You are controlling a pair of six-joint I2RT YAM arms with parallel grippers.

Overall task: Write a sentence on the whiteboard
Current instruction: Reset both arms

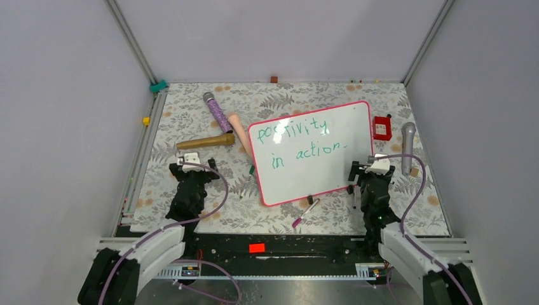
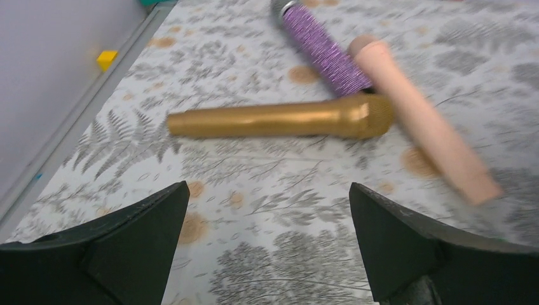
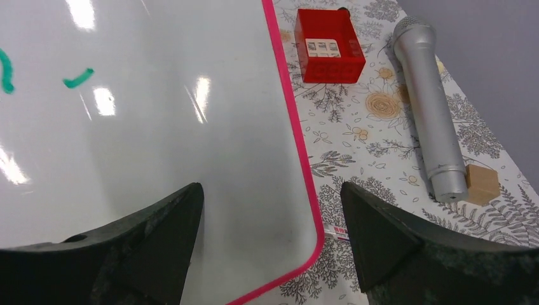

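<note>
Top external, one whiteboard point(image 1: 346, 170), one red box point(image 1: 382, 128), one silver microphone point(image 1: 407, 147)

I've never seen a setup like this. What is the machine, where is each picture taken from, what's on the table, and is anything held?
Two robot arms are bolted at the near edge of the table. The wide picture looks down from above and behind them; the other two come from a camera on each wrist, the black wedges being that arm's fingers. The left gripper and right gripper are open, holding nothing. On the patterned table lie the whiteboard, reading "positivity in action." in green, a gold microphone, purple microphone, pink microphone, silver microphone, red box and a marker.
</note>
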